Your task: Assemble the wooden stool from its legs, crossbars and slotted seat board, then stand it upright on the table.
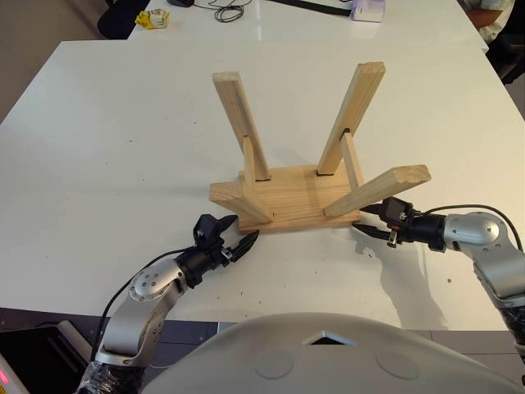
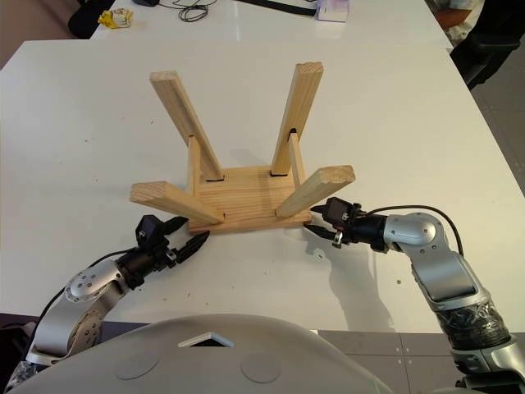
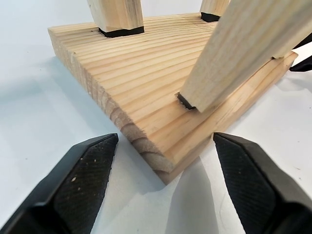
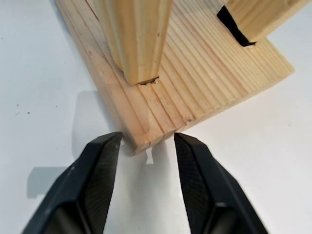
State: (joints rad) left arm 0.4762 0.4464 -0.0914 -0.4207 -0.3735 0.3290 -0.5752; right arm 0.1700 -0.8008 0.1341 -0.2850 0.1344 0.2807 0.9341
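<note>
Left end effector [image 1: 240, 237] and right end effector [image 1: 365, 222], both released, each bracket a near corner of the inverted stool [image 1: 297, 187], whose seat board [image 1: 289, 212] lies flat on the worktop [image 1: 115, 123], legs [image 1: 358, 103] pointing upward.

No text, labels or numbers can be read anywhere.

Silver-grey arms [image 1: 154, 286], blk cables [image 1: 456, 208], blk L tool [image 1: 242, 233], R tool [image 1: 362, 221], textured pads [image 3: 90, 170]
</note>
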